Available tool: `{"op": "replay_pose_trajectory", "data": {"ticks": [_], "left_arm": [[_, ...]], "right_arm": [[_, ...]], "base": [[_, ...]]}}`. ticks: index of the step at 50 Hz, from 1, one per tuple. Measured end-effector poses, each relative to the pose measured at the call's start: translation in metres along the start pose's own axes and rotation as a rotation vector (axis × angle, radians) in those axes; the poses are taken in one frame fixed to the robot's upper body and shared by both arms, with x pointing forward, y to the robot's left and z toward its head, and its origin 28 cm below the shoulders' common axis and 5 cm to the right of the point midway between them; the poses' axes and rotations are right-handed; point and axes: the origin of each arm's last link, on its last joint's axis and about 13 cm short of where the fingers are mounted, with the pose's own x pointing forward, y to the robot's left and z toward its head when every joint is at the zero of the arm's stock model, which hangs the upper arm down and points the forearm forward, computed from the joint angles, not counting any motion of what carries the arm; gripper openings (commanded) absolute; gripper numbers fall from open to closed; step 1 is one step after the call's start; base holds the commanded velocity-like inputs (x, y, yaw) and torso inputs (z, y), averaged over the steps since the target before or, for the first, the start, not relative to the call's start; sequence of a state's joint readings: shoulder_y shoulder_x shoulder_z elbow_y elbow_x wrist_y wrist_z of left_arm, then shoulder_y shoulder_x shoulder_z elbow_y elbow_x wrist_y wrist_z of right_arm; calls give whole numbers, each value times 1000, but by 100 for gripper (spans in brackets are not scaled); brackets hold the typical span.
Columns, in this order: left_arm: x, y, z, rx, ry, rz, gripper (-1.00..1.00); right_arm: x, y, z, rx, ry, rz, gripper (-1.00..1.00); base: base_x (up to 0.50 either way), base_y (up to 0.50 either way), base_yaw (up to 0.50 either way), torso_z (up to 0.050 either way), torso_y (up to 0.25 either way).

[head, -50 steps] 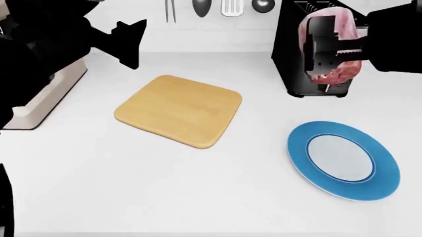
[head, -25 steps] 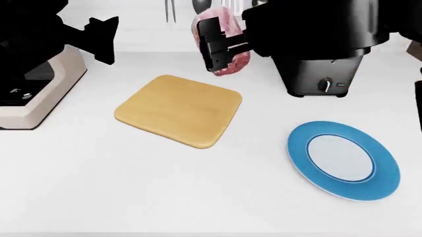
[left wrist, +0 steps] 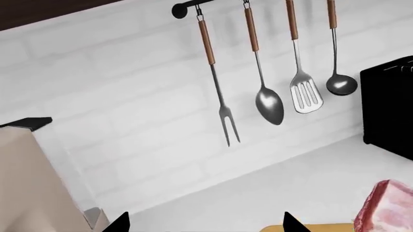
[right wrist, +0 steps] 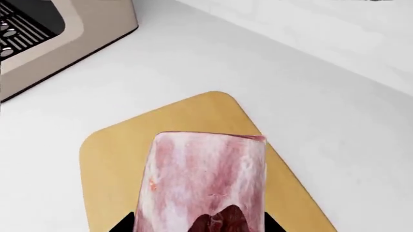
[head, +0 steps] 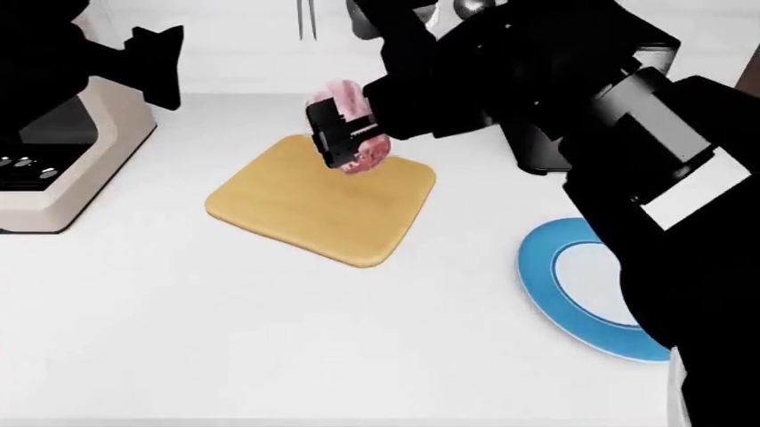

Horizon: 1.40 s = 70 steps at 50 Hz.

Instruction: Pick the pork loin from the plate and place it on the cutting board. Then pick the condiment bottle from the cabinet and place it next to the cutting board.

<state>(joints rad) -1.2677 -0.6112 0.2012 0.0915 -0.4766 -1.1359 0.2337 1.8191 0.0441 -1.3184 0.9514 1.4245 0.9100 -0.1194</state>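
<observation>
- The pork loin [head: 351, 133] is clamped in the right hand [head: 342, 138], above the far part of the cutting board [head: 320, 200], toward the board's 1 o'clock corner. Whether it touches the wood cannot be told; in the right wrist view the meat [right wrist: 203, 179] sits over the board's middle.
- Released from height, the roughly cylindrical chunk could roll off the far edge onto the tabletop [head: 238, 338]; the cause would be letting go before it rests on the wood.
- Pressed down too hard, the thin board could skid, since nothing visibly pins it.
- The plate [head: 570, 294] lies at the board's 4 o'clock, partly hidden under the right arm. A low retreat of that arm could sweep it.
- The black appliance [head: 558, 116] at the board's 2 o'clock stands close behind the arm, so a wide elbow swing risks a knock.
- The left hand [left wrist: 203, 223] hangs raised near the board's 10 o'clock, its fingertips apart and holding nothing; the hanging utensils [left wrist: 268, 104] are ahead of it.
- The condiment bottle is not in view, so the second step cannot be judged yet.
</observation>
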Motion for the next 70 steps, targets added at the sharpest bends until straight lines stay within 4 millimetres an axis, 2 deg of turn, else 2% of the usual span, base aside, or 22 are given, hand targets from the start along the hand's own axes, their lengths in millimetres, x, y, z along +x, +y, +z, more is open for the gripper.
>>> {"op": "replay_pose_trajectory", "data": {"ticks": [24,40,41,59,70], "left_arm": [[1,4,-6,-8,13,22,100],[1,5,-8,-13,17,23,100],[1,5,-8,-13,17,23,100],[2,5,-9,-16,17,22,100],[2,5,-8,-17,13,23,100]], "right_arm": [[19,1,-15,-50,63,11,-100],[23,0,-23,-33,107,12,-100],[23,0,-24,-32,108,11,100],[22,0,-20,-40,86,1,100],[5,-3,5,-45,-13,-16,100]], "base": [[0,0,0,1,1],[0,0,0,0,1],[0,0,0,0,0],[0,0,0,0,0],[0,0,0,1,0]]}}
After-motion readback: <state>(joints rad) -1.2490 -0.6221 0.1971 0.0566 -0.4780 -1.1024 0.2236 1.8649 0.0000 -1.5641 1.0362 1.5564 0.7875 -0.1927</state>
